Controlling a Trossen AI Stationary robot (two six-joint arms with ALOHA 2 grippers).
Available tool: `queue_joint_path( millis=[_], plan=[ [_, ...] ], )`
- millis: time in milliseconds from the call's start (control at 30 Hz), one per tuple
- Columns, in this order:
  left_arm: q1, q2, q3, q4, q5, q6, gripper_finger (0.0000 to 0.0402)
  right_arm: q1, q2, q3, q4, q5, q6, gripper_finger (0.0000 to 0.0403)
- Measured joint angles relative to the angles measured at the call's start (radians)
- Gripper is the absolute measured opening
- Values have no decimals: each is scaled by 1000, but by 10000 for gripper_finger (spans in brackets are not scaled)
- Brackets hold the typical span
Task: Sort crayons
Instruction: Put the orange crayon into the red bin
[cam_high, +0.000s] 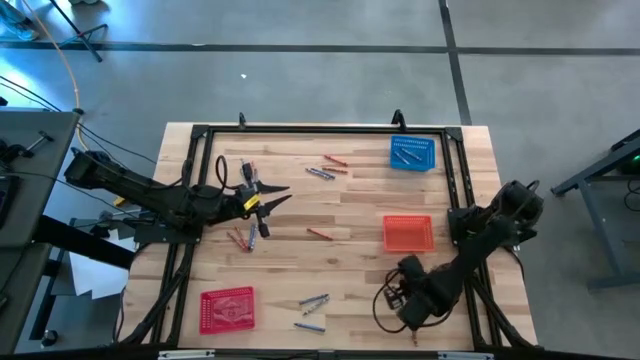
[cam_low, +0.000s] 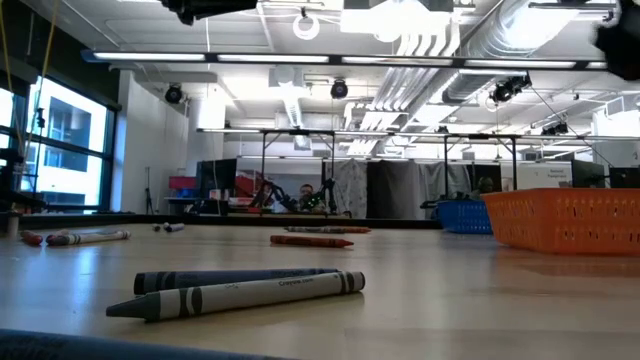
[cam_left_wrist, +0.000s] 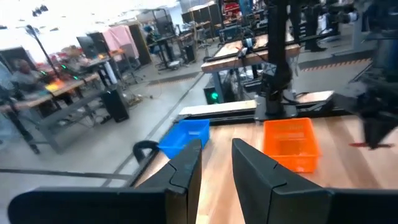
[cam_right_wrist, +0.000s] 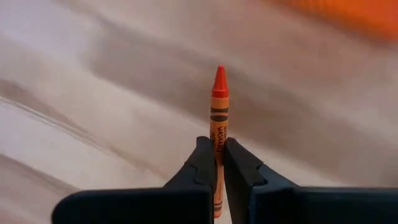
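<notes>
Red and grey-blue crayons lie scattered on the wooden table (cam_high: 340, 200): a group (cam_high: 245, 235) by the left arm, another at the far middle, one red (cam_high: 320, 233) in the centre and grey ones (cam_high: 312, 300) near the front edge. My right gripper (cam_right_wrist: 217, 163), down at the near right (cam_high: 398, 292), is shut on a red-orange crayon (cam_right_wrist: 219, 106). My left gripper (cam_left_wrist: 216, 163) stands open above the table's left part (cam_high: 272, 198), holding nothing. My right gripper pinches the red-orange crayon's wrapped shaft (cam_right_wrist: 218, 144) between its two fingers (cam_right_wrist: 203, 165). The crayon lies along the fingers, its pointed tip (cam_right_wrist: 219, 74) sticking out past the fingertips. The fingers slant steeply down over the table.
A blue basket (cam_high: 413, 152) with a few crayons stands at the far right, an orange-red basket (cam_high: 408, 233) at mid right, and a red basket (cam_high: 228, 308) at the near left. Two grey crayons (cam_low: 240, 290) lie close in the low view. A black frame (cam_high: 320, 128) borders the table.
</notes>
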Motion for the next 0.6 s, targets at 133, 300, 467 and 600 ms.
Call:
queue_joint_path(
  millis=[133, 300, 467, 600],
  plan=[
    [-16, 0, 0, -66, 110, -83, 76, -40, -32, 2, 47, 220, -114, 1],
    [-49, 16, 0, -48, 386, -84, 76, -109, -43, 2, 214, 441, -376, 1],
    [-97, 82, 0, 56, 517, -74, 76, -181, -43, 2, 450, 534, -705, 1],
    [-117, 155, 0, 146, 407, -71, 76, -223, -44, 3, 658, 546, -948, 1]
  ],
)
